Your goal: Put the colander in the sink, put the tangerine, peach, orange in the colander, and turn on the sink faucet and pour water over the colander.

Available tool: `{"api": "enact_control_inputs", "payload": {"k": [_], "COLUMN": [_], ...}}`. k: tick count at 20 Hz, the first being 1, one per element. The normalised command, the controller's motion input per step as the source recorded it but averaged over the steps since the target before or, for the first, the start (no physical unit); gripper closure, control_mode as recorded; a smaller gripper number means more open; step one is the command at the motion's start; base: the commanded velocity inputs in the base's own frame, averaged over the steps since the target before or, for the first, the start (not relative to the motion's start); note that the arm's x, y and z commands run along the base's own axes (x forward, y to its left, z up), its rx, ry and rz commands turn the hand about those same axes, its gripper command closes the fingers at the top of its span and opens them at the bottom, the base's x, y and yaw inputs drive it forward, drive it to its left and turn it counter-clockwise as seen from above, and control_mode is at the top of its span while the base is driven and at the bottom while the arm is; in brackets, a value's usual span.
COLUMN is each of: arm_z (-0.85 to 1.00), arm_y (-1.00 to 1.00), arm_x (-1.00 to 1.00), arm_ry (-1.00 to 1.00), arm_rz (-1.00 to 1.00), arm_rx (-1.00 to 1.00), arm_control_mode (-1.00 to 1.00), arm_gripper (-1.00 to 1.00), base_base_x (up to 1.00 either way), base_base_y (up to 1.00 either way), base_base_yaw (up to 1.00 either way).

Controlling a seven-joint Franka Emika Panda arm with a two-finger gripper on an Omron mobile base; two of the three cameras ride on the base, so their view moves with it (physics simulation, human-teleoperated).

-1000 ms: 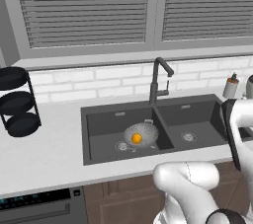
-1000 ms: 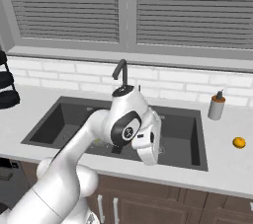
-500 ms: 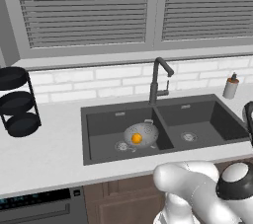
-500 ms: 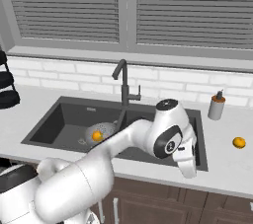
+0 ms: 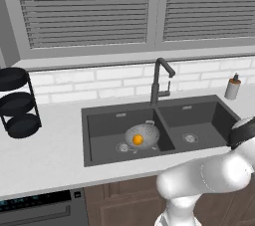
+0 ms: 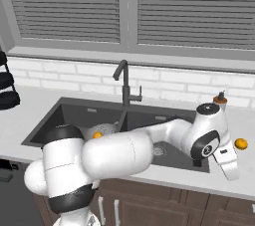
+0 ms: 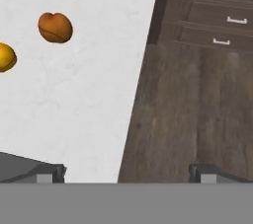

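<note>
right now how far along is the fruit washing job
Done: the colander sits in the sink's left basin with one orange fruit in it. In hand: nothing; the open hand is over the counter edge near a peach and another orange fruit. Left: load both, then turn on the faucet.

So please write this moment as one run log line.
colander: in left sink basin | one orange fruit inside | gripper: open, empty, over right counter | faucet: off

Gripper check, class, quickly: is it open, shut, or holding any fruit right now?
Gripper: open, holding nothing; its fingertips stand wide apart above the counter edge, with the peach lying apart on the counter.
</note>
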Motion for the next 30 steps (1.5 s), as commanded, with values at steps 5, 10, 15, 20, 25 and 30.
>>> {"api": "enact_control_inputs", "payload": {"k": [5, 10, 15, 20, 25, 30], "arm_z": [-0.31, -0.22, -0.19, -0.41, -0.25, -0.14], "arm_y": [-0.70, -0.34, -0.39, -0.38, -0.33, -0.41], "arm_x": [0.21, 0.40, 0.40, 0.24, 0.36, 0.28], "arm_ry": [-0.15, -0.03, 0.00, 0.00, 0.00, -0.02], "arm_rz": [0.17, 0.13, 0.13, 0.13, 0.16, 0.14], "arm_rx": [0.09, 0.00, 0.00, 0.00, -0.02, -0.02], "arm_control_mode": [-1.00, -1.00, -1.00, -1.00, -1.00, -1.00], "arm_gripper": [-1.00, -1.00, -1.00, -1.00, -1.00, -1.00], "base_base_x": [0.00, 0.00, 0.00, 0.00, 0.00, 0.00], "base_base_y": [0.00, 0.00, 0.00, 0.00, 0.00, 0.00], "base_base_yaw": [0.00, 0.00, 0.00, 0.00, 0.00, 0.00]}}
